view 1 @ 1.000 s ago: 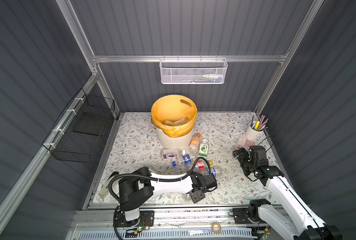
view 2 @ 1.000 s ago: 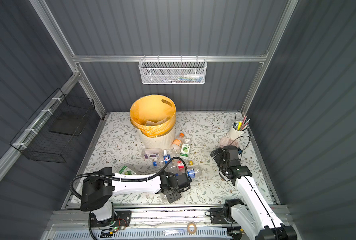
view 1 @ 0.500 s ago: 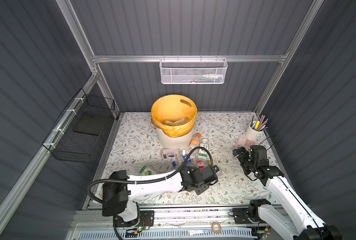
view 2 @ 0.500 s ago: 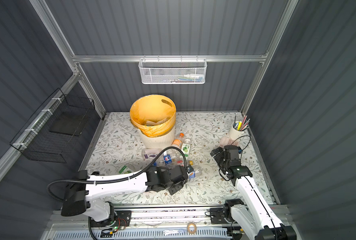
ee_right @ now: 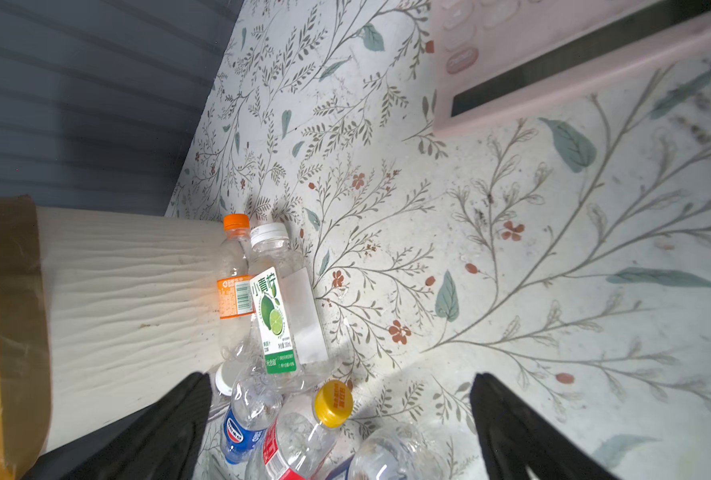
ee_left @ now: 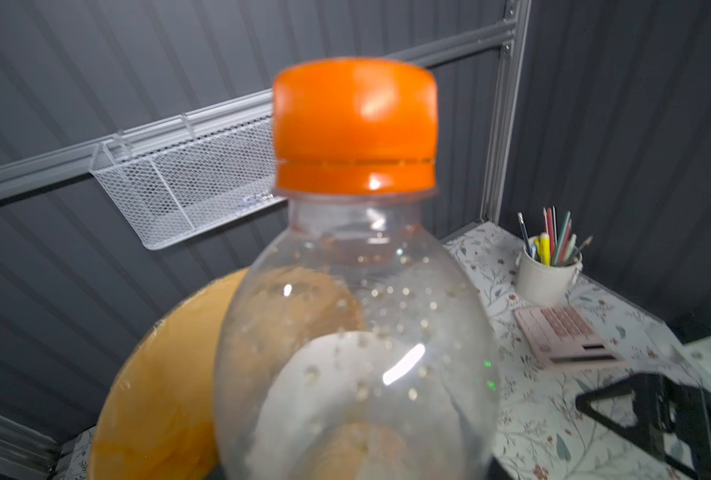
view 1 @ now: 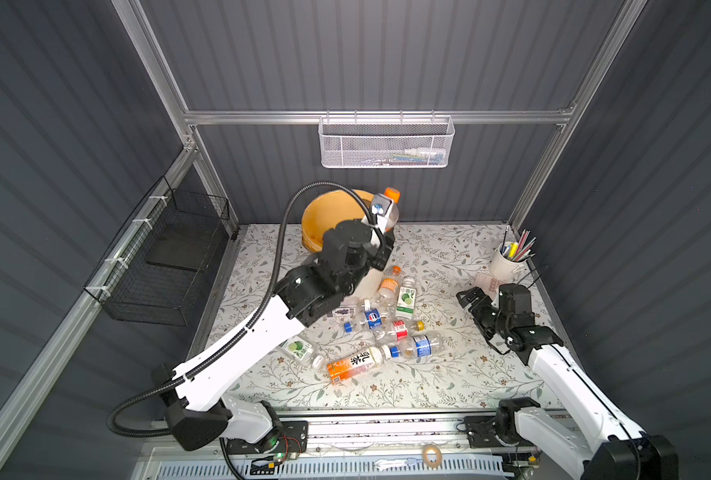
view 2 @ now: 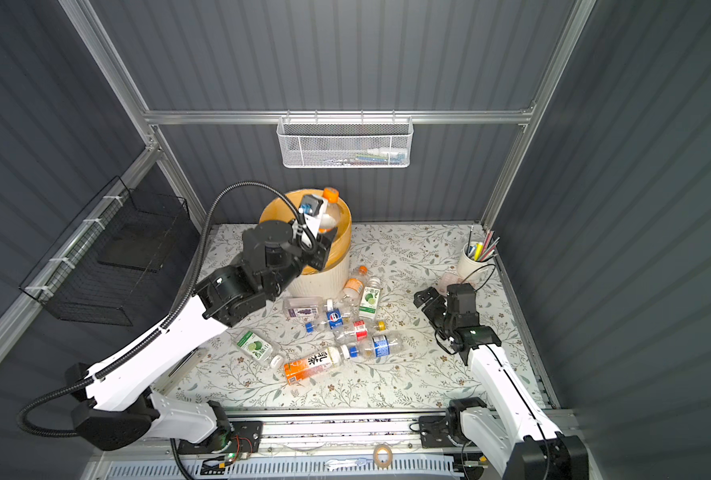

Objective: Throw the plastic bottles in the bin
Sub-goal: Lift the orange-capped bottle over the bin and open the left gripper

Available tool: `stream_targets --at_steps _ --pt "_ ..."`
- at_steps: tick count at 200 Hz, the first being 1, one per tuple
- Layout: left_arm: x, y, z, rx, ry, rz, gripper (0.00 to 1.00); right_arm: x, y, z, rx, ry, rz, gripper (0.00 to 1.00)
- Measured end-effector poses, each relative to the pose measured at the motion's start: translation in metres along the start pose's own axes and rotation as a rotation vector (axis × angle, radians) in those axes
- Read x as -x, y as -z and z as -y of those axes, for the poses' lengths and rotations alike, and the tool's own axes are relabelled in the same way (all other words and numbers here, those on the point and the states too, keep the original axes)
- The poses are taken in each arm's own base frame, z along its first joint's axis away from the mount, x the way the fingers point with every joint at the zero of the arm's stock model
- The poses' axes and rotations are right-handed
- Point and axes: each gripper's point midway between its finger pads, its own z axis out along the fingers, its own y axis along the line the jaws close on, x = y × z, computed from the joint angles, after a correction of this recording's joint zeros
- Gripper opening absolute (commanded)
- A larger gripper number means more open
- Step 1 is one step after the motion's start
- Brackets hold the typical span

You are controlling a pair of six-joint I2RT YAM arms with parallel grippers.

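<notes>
- Left hand [view 1: 380, 222]: high above the worktop [view 1: 428, 374], clamped on a clear bottle [ee_left: 353, 332] with its orange cap uppermost.
- Bin [view 2: 324, 284]: directly under that hand. Cream ribbed wall, orange liner folded over the rim. The gripped bottle hangs above the rim.
- Loose bottles [view 1: 387, 322]: several, lying on the worktop below the left hand, spread from the bin's foot toward the right hand.
- Right hand [view 1: 475, 303]: low over the worktop, jaws spread wide, holding nothing. The nearest loose bottles lie just ahead of its fingers.
- Calculator [ee_left: 565, 336]: pink, flat on the worktop, just beside the right hand.
- Cup [view 1: 505, 266]: white, holds pens, stands just past the calculator.
</notes>
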Motion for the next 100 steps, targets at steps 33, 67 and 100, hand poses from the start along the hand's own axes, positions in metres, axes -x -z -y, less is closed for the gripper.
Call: stream_targets --at_steps 33,67,100 --pt "-0.029 -0.07 -0.04 0.055 0.068 -0.13 0.86 0.002 0.008 -0.007 0.024 0.024 0.013 0.99" --pt "-0.089 -0.081 -0.029 0.024 0.075 -0.288 1.0 0.004 0.018 -0.006 0.021 0.037 0.037 0.99" --pt "-0.055 -0.028 -0.043 0.031 0.116 -0.183 0.99 0.001 0.019 0.001 -0.008 0.018 0.03 0.99"
